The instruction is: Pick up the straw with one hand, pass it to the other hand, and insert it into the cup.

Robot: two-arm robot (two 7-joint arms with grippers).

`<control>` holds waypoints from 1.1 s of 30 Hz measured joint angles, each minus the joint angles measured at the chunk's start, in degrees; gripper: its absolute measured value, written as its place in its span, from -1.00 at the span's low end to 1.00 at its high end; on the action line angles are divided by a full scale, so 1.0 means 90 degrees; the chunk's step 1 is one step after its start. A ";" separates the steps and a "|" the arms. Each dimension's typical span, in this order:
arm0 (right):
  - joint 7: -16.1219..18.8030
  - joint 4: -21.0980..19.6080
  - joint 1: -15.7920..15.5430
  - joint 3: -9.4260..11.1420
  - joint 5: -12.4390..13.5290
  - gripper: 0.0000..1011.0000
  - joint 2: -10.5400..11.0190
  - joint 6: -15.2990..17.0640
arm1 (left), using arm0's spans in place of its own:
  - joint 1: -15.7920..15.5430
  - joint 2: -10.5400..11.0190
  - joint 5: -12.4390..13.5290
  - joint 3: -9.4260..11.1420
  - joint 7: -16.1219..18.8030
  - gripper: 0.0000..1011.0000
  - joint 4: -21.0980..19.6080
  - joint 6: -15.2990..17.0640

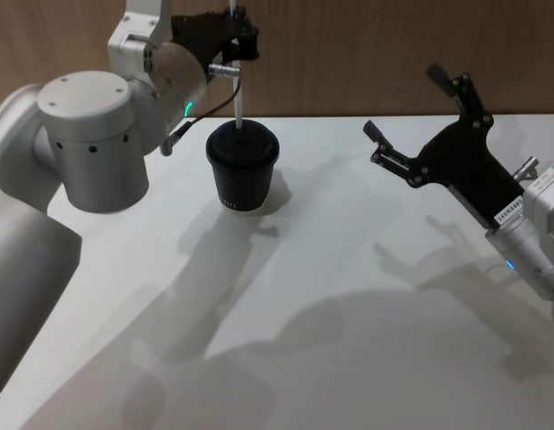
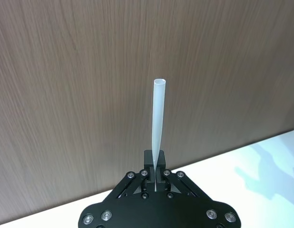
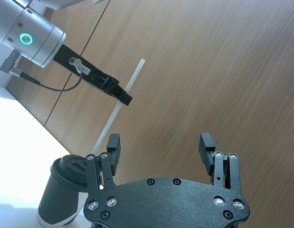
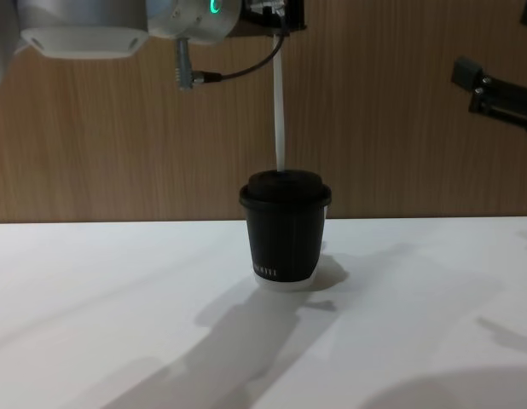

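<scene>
Left gripper [image 1: 234,34]: fingers clenched on the translucent straw [image 1: 237,98], upright above the black lidded cup [image 1: 242,168].
Right gripper [image 1: 411,112]: fingers released, well apart.
Surface [image 1: 349,296]: white, smooth.

You see a translucent white straw [image 4: 280,111], a black cup [image 4: 286,228] with tiny white lettering and a pale bottom rim, a white worktop [image 1: 349,340], and brown wood-grain wall [image 2: 66,95].

I see a smooth white tabletop [image 1: 349,340] spread wide before me, with soft grey shadows lying across it. Behind its far edge stands a brown wood-grain wall panel [image 4: 391,128].
</scene>
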 joint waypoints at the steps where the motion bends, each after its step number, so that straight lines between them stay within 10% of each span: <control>1: 0.0000 0.0000 0.0000 0.0000 0.0000 0.98 0.0000 0.0000 | -0.0004 -0.0003 0.0007 0.0002 -0.0003 -0.97 0.0010 -0.0004; 33: 0.0000 0.0000 0.0000 0.0000 0.0000 0.98 0.0000 0.0000 | -0.0024 -0.0219 0.0262 -0.0026 0.0038 -0.97 0.0291 -0.0067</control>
